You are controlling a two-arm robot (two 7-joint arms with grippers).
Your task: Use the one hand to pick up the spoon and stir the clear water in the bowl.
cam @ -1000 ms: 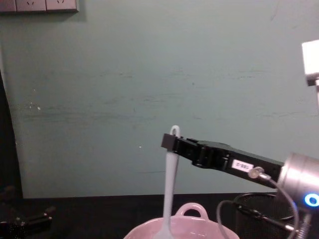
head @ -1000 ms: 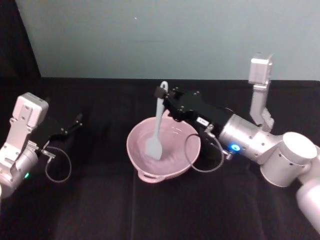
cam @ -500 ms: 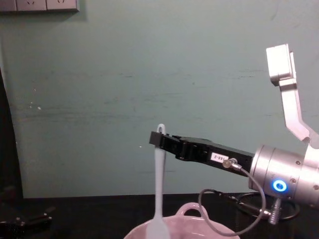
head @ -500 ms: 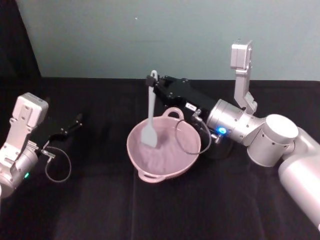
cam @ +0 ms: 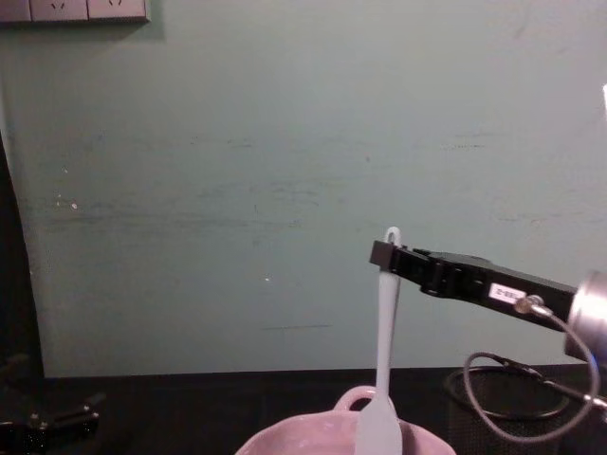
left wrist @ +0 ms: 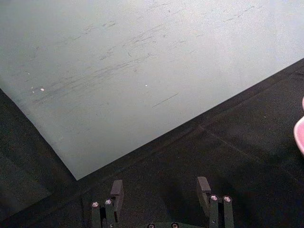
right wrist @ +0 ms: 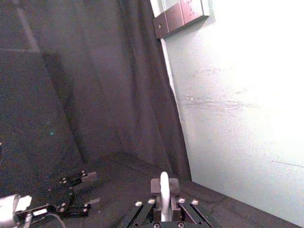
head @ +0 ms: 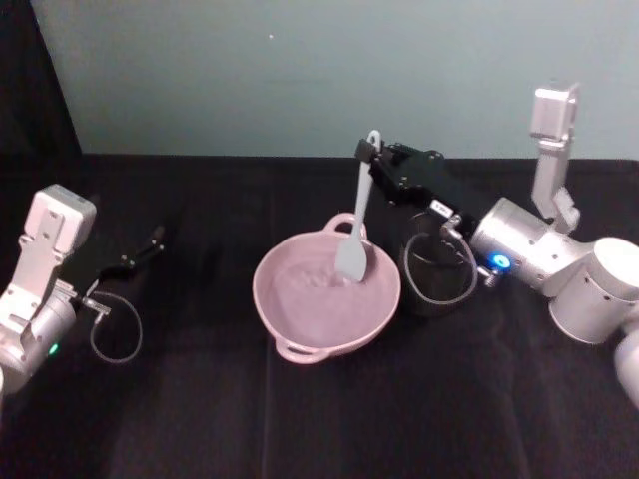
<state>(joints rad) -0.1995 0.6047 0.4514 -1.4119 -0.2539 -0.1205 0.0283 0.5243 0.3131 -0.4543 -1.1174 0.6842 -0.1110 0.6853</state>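
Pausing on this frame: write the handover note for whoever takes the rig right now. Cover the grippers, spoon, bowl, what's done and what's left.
Right gripper: shut on the spoon near the top end of its handle, above the far right side of the bowl.
Left gripper: open and empty, parked over the left of the table.
Spoon: hangs nearly upright, with its head down inside the bowl by the far right wall.
Water: hard to make out, so I cannot tell how deep the head sits.
Done: spoon picked up and brought into the bowl.
Left: stir the water with the head.
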